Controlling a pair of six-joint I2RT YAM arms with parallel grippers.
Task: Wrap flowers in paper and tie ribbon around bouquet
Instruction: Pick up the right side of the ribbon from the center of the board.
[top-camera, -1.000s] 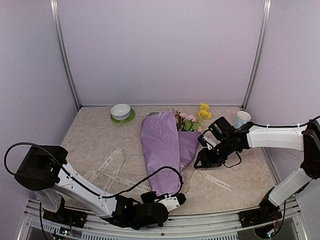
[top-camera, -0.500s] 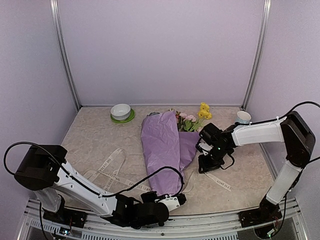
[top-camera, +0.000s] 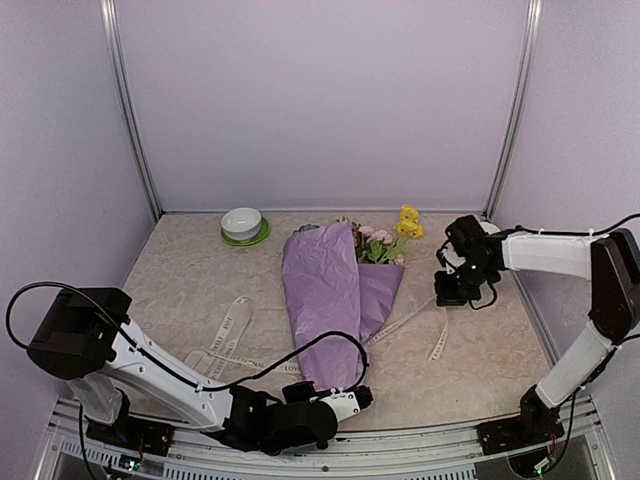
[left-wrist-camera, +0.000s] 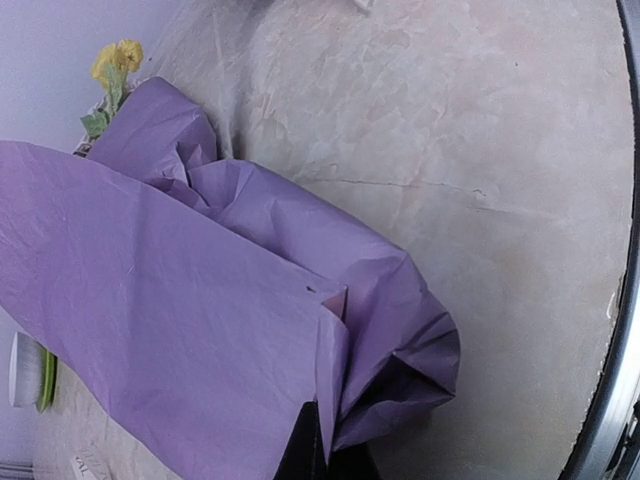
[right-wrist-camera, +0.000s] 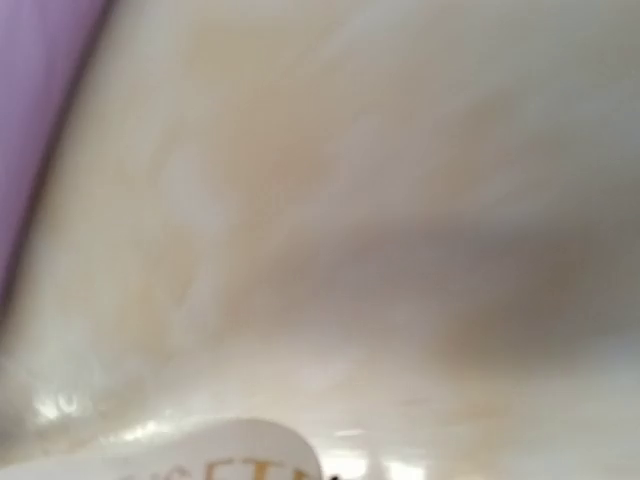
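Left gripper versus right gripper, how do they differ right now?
The left gripper is clamped on the bouquet's narrow end at the near edge of the table; the right gripper pinches the ribbon farther back on the right. The left sits low at the table; the right holds its ribbon stretch lifted, it seems. Both are shut.

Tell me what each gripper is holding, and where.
Left gripper pinches the bouquet's narrow near end; right gripper pinches the ribbon short of its end.

Marbled table (top-camera: 180, 265) bears bouquet (top-camera: 322, 295), ribbon (top-camera: 226, 328), bowl (top-camera: 242, 221).
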